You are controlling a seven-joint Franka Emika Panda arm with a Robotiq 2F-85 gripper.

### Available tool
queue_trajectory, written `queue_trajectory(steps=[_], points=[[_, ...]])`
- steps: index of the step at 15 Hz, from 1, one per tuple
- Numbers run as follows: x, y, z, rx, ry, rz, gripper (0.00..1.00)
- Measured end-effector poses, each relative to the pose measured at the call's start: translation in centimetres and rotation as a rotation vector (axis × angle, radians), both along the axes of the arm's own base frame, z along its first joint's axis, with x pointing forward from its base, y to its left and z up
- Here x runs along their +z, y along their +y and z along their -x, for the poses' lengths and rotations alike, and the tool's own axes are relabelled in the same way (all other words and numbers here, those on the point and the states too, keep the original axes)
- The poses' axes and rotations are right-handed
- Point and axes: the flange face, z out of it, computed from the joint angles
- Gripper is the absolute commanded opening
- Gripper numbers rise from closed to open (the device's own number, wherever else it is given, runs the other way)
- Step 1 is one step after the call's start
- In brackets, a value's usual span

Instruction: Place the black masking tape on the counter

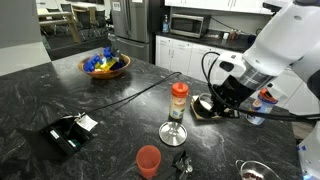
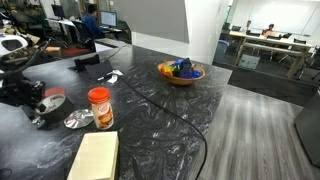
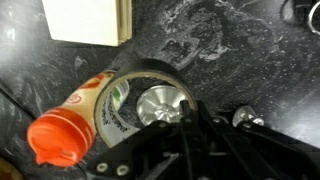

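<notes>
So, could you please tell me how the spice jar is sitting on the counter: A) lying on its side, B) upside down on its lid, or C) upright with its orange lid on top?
C: in both exterior views the spice jar stands upright on the counter, with its orange lid uppermost.

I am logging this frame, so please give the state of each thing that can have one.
spice jar: upright, orange lid on.
red cup: upright.
bowl: filled with coloured items.
black masking tape: at the end effector, held well above the counter.
end effector: closed on the tape.
</notes>
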Motion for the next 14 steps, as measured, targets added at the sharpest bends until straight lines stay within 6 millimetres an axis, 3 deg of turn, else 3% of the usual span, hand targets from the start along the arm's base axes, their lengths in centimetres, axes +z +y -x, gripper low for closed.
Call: queue_trajectory(steps=[4,8,14], points=[[0.3,4.7,2.9,0.217,0.018,-0.005,0.02],[0.7,8.2,5.2,0.398,0.039,-0.021,0.02],[-0.5,13.2,7.8,0.633,0.119,-0.053,0.02]])
